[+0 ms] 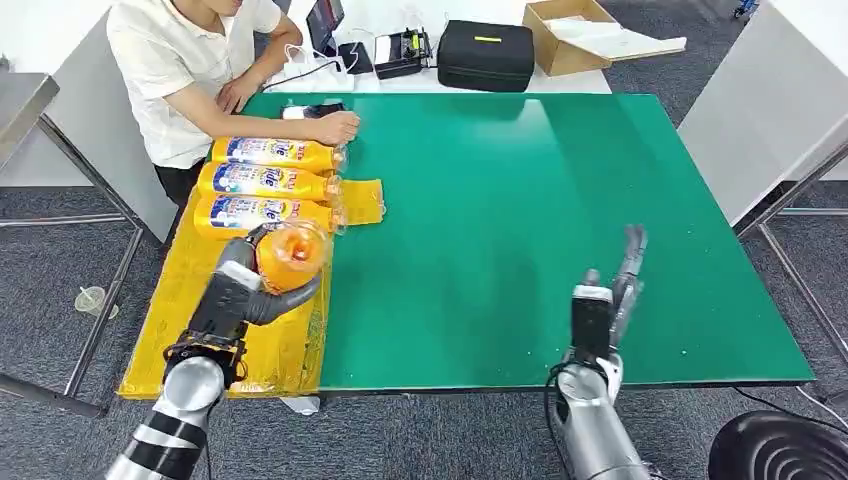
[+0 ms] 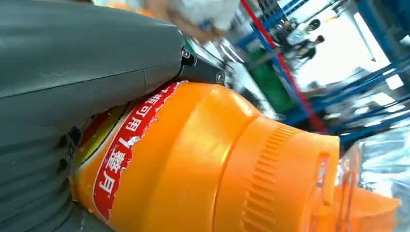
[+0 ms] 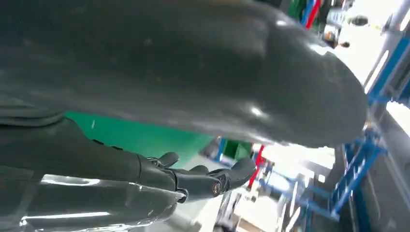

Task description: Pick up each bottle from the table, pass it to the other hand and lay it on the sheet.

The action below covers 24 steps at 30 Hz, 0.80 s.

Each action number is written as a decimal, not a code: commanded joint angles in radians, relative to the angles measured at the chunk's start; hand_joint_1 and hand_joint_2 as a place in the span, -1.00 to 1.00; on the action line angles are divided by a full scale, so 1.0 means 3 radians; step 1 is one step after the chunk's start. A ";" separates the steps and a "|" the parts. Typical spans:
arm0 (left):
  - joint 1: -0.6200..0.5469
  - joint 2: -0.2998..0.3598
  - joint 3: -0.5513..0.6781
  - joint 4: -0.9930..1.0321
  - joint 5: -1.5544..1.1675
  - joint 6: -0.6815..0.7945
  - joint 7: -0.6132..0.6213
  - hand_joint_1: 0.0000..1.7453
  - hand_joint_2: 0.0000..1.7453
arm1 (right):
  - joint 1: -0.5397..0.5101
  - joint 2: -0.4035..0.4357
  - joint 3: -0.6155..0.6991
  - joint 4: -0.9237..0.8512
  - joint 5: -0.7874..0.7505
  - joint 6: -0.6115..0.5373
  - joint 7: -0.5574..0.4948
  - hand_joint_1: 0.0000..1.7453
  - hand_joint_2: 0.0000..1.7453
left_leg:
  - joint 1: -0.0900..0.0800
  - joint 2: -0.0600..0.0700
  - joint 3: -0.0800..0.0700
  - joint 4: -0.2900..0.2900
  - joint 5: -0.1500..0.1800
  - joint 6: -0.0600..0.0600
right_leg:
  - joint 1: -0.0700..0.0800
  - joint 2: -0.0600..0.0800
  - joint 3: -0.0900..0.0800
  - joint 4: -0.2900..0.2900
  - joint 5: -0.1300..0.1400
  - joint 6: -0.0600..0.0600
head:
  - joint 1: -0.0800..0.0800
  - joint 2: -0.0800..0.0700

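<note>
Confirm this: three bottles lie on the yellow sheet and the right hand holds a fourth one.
Wrong hand. The left hand holds the fourth bottle, as the head view shows; the right hand is empty over the table. Three bottles do lie on the yellow sheet.

In my left wrist view the left hand [image 2: 72, 72] hides the base of the bottle [image 2: 203, 164]; the label is cut off by the cover. I cannot resolve the blurred background there. In my head view the person [image 1: 190, 60] is cropped by the top edge. My right wrist view shows the right hand [image 3: 193, 179] with fingertips blurred.
</note>
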 commanded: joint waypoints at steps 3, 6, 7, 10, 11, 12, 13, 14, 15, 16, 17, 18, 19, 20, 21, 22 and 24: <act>-0.0741 0.0100 -0.0439 0.1376 -0.1400 -0.0015 0.0216 1.00 1.00 | -0.0042 -0.0030 -0.0025 0.0023 0.0037 -0.0031 -0.0006 -1.00 -1.00 | 0.0003 0.0002 0.0016 0.0000 -0.0003 -0.0001 | 0.0006 -0.0004 0.0017 -0.0001 -0.0003 -0.0013 | -0.0001 0.0000; -0.0925 0.0025 -0.0487 0.1704 -0.1578 -0.0070 0.0241 1.00 1.00 | -0.0036 -0.0024 -0.0002 0.0015 0.0000 -0.0035 -0.0006 -1.00 -1.00 | 0.0003 0.0007 0.0017 0.0000 -0.0002 -0.0002 | 0.0005 -0.0001 0.0016 -0.0001 -0.0003 -0.0011 | 0.0000 0.0000; -0.0977 0.0010 -0.0505 0.1790 -0.1616 -0.0125 0.0263 1.00 1.00 | -0.0024 -0.0023 -0.0020 0.0006 -0.0038 -0.0016 -0.0006 -1.00 -1.00 | 0.0004 0.0003 0.0022 0.0002 -0.0003 -0.0002 | 0.0007 -0.0007 0.0024 0.0000 -0.0007 -0.0015 | 0.0000 0.0000; -0.1105 -0.0052 -0.0512 0.2089 -0.1662 -0.0261 0.0325 1.00 1.00 | -0.0003 -0.0027 -0.0031 0.0010 -0.0059 0.0047 -0.0006 -1.00 1.00 | 0.0004 0.0004 0.0019 0.0004 -0.0004 -0.0001 | 0.0006 -0.0005 0.0021 0.0001 -0.0007 -0.0012 | -0.0001 0.0000; -0.1159 -0.0079 -0.0549 0.2239 -0.1732 -0.0283 0.0336 1.00 1.00 | 0.0004 -0.0029 -0.0035 0.0000 -0.0068 0.0065 -0.0006 -1.00 1.00 | 0.0002 0.0003 0.0012 0.0001 0.0002 -0.0001 | 0.0004 -0.0003 0.0012 0.0000 -0.0002 -0.0008 | 0.0000 0.0000; -0.1170 -0.0084 -0.0559 0.2273 -0.1753 -0.0276 0.0337 1.00 1.00 | 0.0002 -0.0031 -0.0032 0.0002 -0.0066 0.0070 -0.0006 -1.00 1.00 | 0.0002 0.0004 0.0011 0.0000 0.0002 -0.0001 | 0.0003 -0.0003 0.0012 0.0000 -0.0001 -0.0008 | -0.0001 0.0000; -0.1170 -0.0084 -0.0559 0.2273 -0.1753 -0.0276 0.0337 1.00 1.00 | 0.0002 -0.0031 -0.0032 0.0002 -0.0066 0.0070 -0.0006 -1.00 1.00 | 0.0003 0.0005 0.0019 0.0002 -0.0002 -0.0002 | 0.0005 -0.0003 0.0020 0.0000 -0.0005 -0.0012 | 0.0000 0.0000; -0.1170 -0.0084 -0.0559 0.2273 -0.1753 -0.0276 0.0337 1.00 1.00 | 0.0002 -0.0031 -0.0032 0.0002 -0.0066 0.0070 -0.0006 -1.00 1.00 | 0.0003 0.0006 0.0018 0.0002 -0.0002 -0.0002 | 0.0005 -0.0002 0.0019 0.0000 -0.0005 -0.0012 | 0.0000 0.0000; -0.1170 -0.0084 -0.0559 0.2273 -0.1753 -0.0276 0.0337 1.00 1.00 | 0.0002 -0.0031 -0.0032 0.0002 -0.0066 0.0070 -0.0006 -1.00 1.00 | 0.0002 0.0006 0.0011 0.0001 0.0001 -0.0002 | 0.0004 -0.0001 0.0011 0.0000 -0.0001 -0.0008 | 0.0000 0.0000; -0.1170 -0.0084 -0.0559 0.2273 -0.1753 -0.0276 0.0337 1.00 1.00 | 0.0002 -0.0031 -0.0032 0.0002 -0.0066 0.0070 -0.0006 -1.00 1.00 | 0.0003 0.0006 0.0018 0.0003 -0.0003 -0.0002 | 0.0006 -0.0002 0.0019 0.0001 -0.0005 -0.0012 | 0.0000 0.0000; -0.1170 -0.0084 -0.0559 0.2273 -0.1753 -0.0276 0.0337 1.00 1.00 | 0.0002 -0.0031 -0.0032 0.0002 -0.0066 0.0070 -0.0006 -1.00 1.00 | 0.0005 0.0009 0.0026 0.0007 -0.0009 -0.0002 | 0.0009 -0.0001 0.0027 0.0003 -0.0010 -0.0018 | 0.0000 0.0000; -0.1170 -0.0084 -0.0559 0.2273 -0.1753 -0.0276 0.0337 1.00 1.00 | 0.0002 -0.0031 -0.0032 0.0002 -0.0066 0.0070 -0.0006 -1.00 1.00 | 0.0005 0.0010 0.0022 0.0007 -0.0007 -0.0002 | 0.0008 0.0001 0.0023 0.0003 -0.0008 -0.0016 | -0.0001 0.0000; -0.1170 -0.0084 -0.0559 0.2273 -0.1753 -0.0276 0.0337 1.00 1.00 | 0.0002 -0.0031 -0.0032 0.0002 -0.0066 0.0070 -0.0006 -1.00 1.00 | 0.0003 0.0009 0.0015 0.0004 -0.0003 -0.0002 | 0.0006 0.0001 0.0015 0.0001 -0.0004 -0.0012 | 0.0000 0.0000; -0.1177 -0.0105 -0.0556 0.2334 -0.1758 -0.0290 0.0340 1.00 1.00 | -0.0014 -0.0026 -0.0034 0.0023 -0.0083 0.0103 -0.0006 -1.00 1.00 | 0.0003 0.0008 0.0011 0.0001 0.0000 -0.0002 | 0.0005 0.0001 0.0010 0.0000 -0.0002 -0.0009 | 0.0000 0.0000; -0.1192 -0.0116 -0.0584 0.2390 -0.1804 -0.0293 0.0362 1.00 1.00 | -0.0021 -0.0024 -0.0034 0.0029 -0.0090 0.0128 -0.0006 -1.00 1.00 | 0.0004 0.0008 0.0019 0.0005 -0.0005 -0.0002 | 0.0007 0.0000 0.0019 0.0002 -0.0007 -0.0014 | 0.0000 0.0000; -0.1238 -0.0134 -0.0651 0.2511 -0.1925 -0.0243 0.0401 1.00 1.00 | -0.0040 -0.0024 -0.0017 0.0054 -0.0082 0.0158 -0.0006 -1.00 1.00 | 0.0003 0.0010 0.0016 0.0003 -0.0003 -0.0002 | 0.0006 0.0002 0.0016 0.0001 -0.0004 -0.0011 | 0.0000 0.0000; -0.1276 -0.0175 -0.0661 0.2657 -0.1966 -0.0245 0.0425 1.00 1.00 | -0.0082 -0.0010 -0.0007 0.0105 -0.0097 0.0205 -0.0006 -1.00 1.00 | 0.0003 0.0009 0.0015 0.0003 -0.0002 -0.0001 | 0.0005 0.0001 0.0016 0.0000 -0.0004 -0.0011 | 0.0000 0.0000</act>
